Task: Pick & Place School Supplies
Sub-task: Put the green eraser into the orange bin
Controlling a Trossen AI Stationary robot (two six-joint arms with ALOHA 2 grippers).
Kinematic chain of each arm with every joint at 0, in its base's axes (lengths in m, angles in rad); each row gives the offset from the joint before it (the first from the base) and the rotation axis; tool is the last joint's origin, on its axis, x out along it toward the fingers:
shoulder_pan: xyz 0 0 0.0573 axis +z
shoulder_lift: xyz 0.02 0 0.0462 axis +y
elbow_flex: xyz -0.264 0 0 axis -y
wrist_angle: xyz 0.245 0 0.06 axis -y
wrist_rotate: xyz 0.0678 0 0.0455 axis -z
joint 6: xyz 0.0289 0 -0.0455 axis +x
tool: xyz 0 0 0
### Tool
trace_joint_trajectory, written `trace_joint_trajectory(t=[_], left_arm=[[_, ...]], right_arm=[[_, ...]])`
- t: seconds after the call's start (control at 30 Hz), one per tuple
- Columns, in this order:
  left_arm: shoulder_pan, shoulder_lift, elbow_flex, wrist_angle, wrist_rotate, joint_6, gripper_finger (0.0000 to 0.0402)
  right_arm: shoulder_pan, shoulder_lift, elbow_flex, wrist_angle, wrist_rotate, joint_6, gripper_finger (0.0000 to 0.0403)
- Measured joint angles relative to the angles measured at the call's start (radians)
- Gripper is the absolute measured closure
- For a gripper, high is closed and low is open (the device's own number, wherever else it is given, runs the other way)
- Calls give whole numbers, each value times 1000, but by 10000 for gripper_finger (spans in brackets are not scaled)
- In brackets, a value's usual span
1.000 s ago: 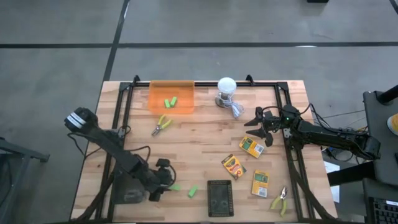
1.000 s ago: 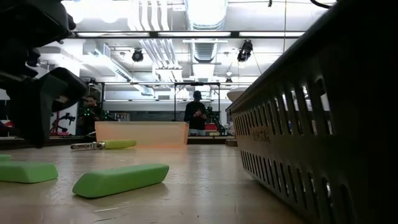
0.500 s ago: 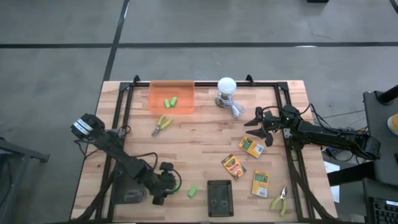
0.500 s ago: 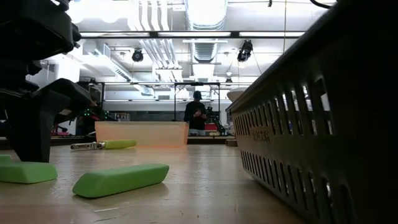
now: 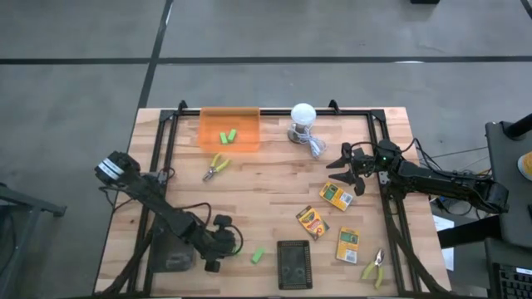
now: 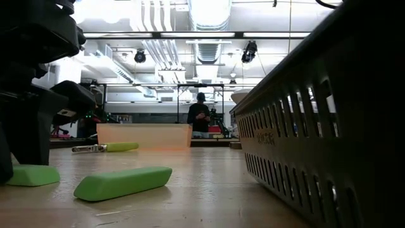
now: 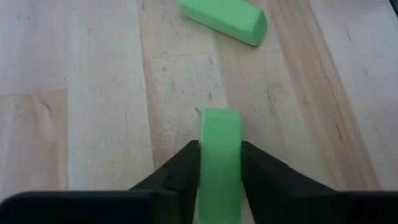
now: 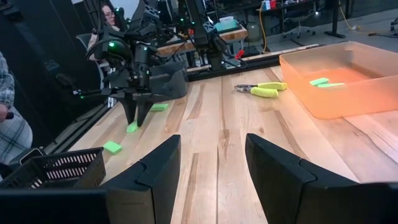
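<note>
My left gripper (image 5: 226, 247) is down at the table's near left, shut on a small green block (image 7: 219, 134) that lies on the wood. A second green block (image 5: 258, 255) lies just to its right, and a third (image 8: 159, 107) lies beyond the left arm. Two more green blocks (image 5: 228, 135) sit in the orange bin (image 5: 208, 141) at the far edge. Pliers (image 5: 217, 166) lie near the bin and another pair (image 5: 374, 267) lies at the near right. Three crayon boxes (image 5: 337, 196) (image 5: 312, 222) (image 5: 347, 245) lie right of centre. My right gripper (image 5: 342, 170) hangs open above the table's right side. My left gripper pinches the green block's two long sides (image 7: 219, 163) between its two fingers, at the end nearest the wrist. The fingers slant down from above and lie along the block. The block's underside (image 6: 31, 180) rests flat on the table.
A black slotted basket (image 5: 293, 264) stands at the near edge, right of the loose block. A white bulb with a cable (image 5: 302, 116) stands at the far edge beside the bin. People show in the room beyond the table.
My left gripper has come down and slightly toward the table's right edge onto the green block, then shut on it. The block has stayed on the table.
</note>
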Motion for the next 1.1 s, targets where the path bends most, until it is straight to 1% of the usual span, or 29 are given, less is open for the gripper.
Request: trace_joint_trajectory(t=[0.07,0.13,0.43,0.6,0.7,0.83,1.1], left_arm=[[0,0,0,-1,0,-3,319],[0,0,0,-1,0,-10,328],[0,-5,-1,-2,1,-48,323],[1,-47,6,-47,0,-64,323],[6,-94,38,-100,-45,-96,323],[20,-151,89,-236,-113,-134,323],[89,-254,241,-488,-272,-192,323]], right_arm=[[0,0,0,0,0,0,225],[0,0,0,0,0,0,225],[0,0,0,0,0,0,225],[0,0,0,0,0,0,225],[0,0,0,0,0,0,225],[0,0,0,0,0,0,225],[0,0,0,0,0,0,225]])
